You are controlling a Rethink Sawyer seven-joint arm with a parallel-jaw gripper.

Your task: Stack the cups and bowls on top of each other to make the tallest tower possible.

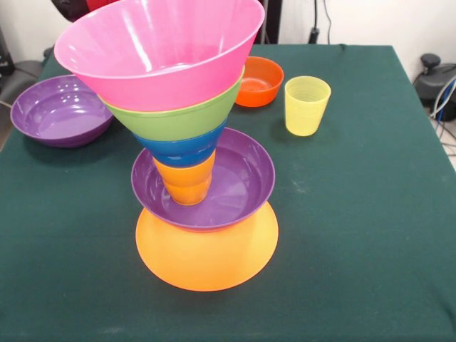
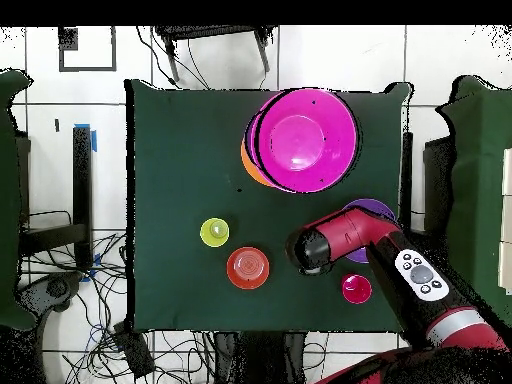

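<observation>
Jaws: can't tell, my gripper point(image 2: 305, 250) shows only from above, near the orange-red bowl point(image 1: 258, 80). Tower point(image 1: 192, 142) from the base up: upturned yellow-orange bowl point(image 1: 206, 260), purple bowl point(image 1: 239, 185), orange cup point(image 1: 187, 182), blue bowl point(image 1: 182, 148), green bowl point(image 1: 178, 117), pink bowl point(image 1: 160, 50). Apart from it: yellow cup point(image 1: 307, 105), orange-red bowl, second purple bowl point(image 1: 60, 110), red-pink cup point(image 2: 356, 288).

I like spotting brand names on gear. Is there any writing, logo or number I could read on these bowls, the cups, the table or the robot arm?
None can be read.
The stacked bowls, the yellow cup and the green table are plain, with no print.
The robot arm has a white panel with small dark buttons; any marks on it are too small to read.
</observation>
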